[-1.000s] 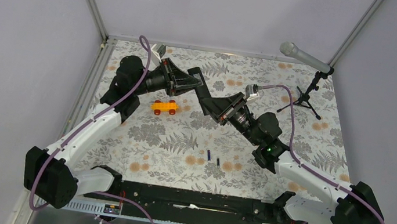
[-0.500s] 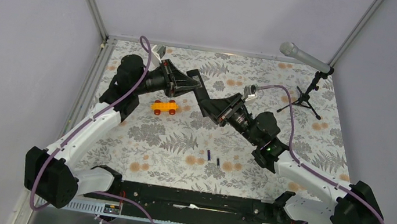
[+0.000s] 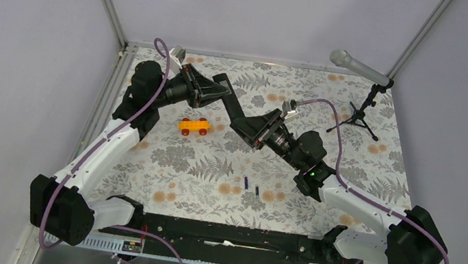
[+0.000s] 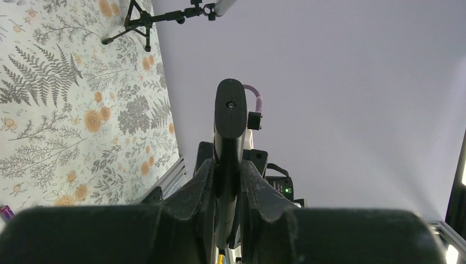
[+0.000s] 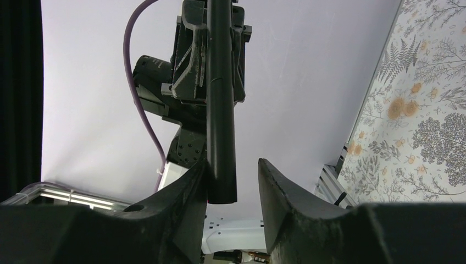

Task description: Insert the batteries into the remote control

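In midair, left gripper (image 4: 228,168) pinches remote control (image 4: 230,110) (tightly).

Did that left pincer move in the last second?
Yes. The left pincer, shut on the remote control, drifted toward the back-left corner, away from the orange toy car.

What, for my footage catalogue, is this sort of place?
Probably a robot lab cell: two arms bolted at a table edge, plain grey walls around it, a microphone on a stand.
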`<control>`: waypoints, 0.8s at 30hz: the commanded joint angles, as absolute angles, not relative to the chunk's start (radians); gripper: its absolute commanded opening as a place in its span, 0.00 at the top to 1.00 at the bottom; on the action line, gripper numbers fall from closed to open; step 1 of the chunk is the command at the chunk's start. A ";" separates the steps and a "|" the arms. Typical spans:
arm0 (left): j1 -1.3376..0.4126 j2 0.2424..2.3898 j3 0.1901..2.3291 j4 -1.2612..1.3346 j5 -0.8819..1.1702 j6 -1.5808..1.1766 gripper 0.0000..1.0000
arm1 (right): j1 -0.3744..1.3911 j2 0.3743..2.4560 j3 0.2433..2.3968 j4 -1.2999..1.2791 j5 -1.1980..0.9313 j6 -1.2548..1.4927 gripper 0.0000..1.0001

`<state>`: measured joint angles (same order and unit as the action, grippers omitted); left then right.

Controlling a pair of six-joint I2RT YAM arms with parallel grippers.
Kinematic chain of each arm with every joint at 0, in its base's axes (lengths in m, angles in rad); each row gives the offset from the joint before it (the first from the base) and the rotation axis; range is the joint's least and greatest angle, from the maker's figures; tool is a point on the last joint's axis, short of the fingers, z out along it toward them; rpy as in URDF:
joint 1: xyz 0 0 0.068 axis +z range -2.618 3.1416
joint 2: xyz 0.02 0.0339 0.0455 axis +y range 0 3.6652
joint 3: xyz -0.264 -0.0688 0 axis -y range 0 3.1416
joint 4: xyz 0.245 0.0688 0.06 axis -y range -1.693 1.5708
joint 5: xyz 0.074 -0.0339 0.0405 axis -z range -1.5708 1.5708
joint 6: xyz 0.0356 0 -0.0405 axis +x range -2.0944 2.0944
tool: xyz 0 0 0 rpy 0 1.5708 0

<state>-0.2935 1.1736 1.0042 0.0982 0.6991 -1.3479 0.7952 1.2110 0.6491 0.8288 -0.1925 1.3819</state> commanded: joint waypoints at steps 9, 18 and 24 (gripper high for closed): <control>-0.275 1.129 1.029 0.262 0.633 -1.415 1.00 | 0.796 1.233 0.673 0.707 -0.154 1.393 0.16; -0.280 1.084 0.931 0.417 0.604 -1.529 1.00 | 0.796 1.396 0.798 0.764 -0.202 1.481 0.14; -0.281 1.052 0.925 0.353 0.596 -1.503 1.00 | 0.793 1.428 0.818 0.872 -0.179 1.476 0.15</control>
<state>-0.2665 1.1217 0.9070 0.2554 0.5789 -1.4544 0.7948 1.3949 0.7849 0.8249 -0.1959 1.4750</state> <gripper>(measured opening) 0.164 0.853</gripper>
